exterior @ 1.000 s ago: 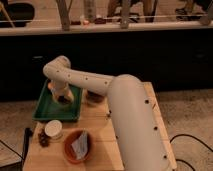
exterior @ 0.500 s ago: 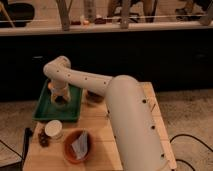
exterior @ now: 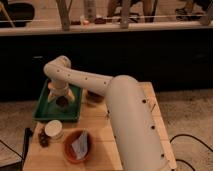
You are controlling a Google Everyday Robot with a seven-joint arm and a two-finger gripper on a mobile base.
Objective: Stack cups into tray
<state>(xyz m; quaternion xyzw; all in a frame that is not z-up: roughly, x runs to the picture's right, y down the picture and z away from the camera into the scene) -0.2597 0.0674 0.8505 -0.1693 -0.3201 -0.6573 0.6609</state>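
Currently the claw [exterior: 61,98] hangs over the dark-green tray [exterior: 44,107], fingers spread and released around a small cup [exterior: 62,101] with a dark inside sitting in the tray. Tray is rectangular, raised rim, long axis running away from the counter's [exterior: 97,131] near edge. A pale cup [exterior: 53,129] stands upright on the counter, just beside a terracotta bowl [exterior: 76,146] holding white paper.

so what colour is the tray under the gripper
Dark green tray, seen in the camera view; the gripper hangs over it.

A wooden table [exterior: 100,120] stands before a dark counter front [exterior: 125,55].
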